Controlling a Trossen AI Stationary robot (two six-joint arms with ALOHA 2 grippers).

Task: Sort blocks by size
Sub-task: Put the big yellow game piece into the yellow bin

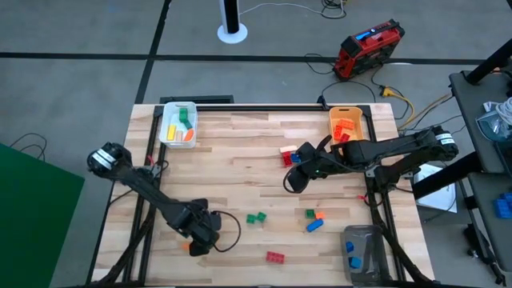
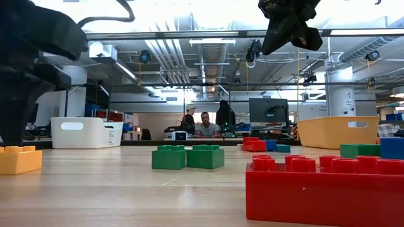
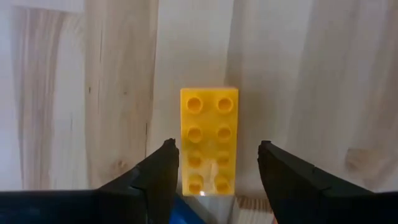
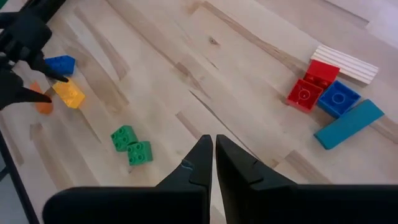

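Observation:
A yellow two-by-four block (image 3: 209,140) lies flat on the wooden table, studs up. My left gripper (image 3: 216,144) hangs over it near the table's front left, pointing down and open. One finger stands on each long side of the block, with a gap between each finger and the block. A blue block (image 4: 60,64) and an orange one (image 4: 43,104) lie close by. My right gripper (image 1: 293,182) hovers shut and empty above the table's middle, as the low view shows (image 2: 287,28). Two green blocks (image 1: 256,218) lie between the arms.
A white bin (image 1: 178,124) with blocks stands far left, an orange-yellow bin (image 1: 346,124) far right, a grey bin (image 1: 364,250) near right. Loose blocks: a red one (image 1: 275,257) at the front edge, a green-orange-blue group (image 1: 313,220), a red-blue group (image 1: 290,156).

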